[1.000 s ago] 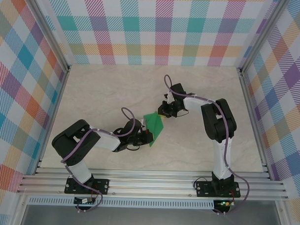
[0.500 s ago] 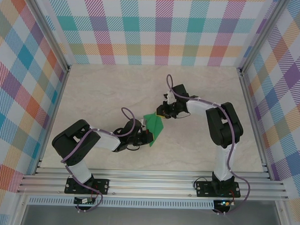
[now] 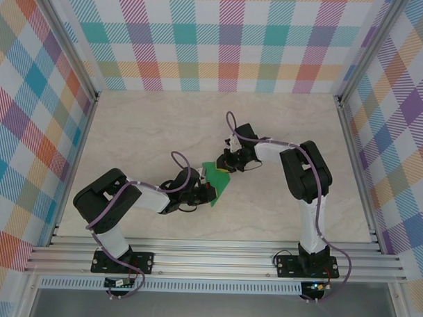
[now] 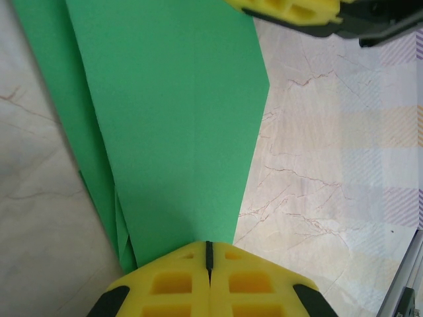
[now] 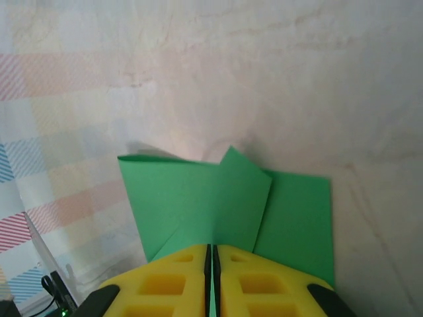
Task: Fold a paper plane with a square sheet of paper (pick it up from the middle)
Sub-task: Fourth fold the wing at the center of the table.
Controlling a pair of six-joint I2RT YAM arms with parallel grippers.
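Here, left hand pinches and right hand moves over green paper — folded.

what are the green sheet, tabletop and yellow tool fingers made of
The bright green folded sheet looks like thin matte paper: crisp creases, flat layers. The beige veined tabletop looks marble-patterned, stone or laminate, unclear. The yellow tool fingers look like moulded plastic with hollow cells.

a lab test cell: plaid panel walls, aluminium rails, marble-look table.
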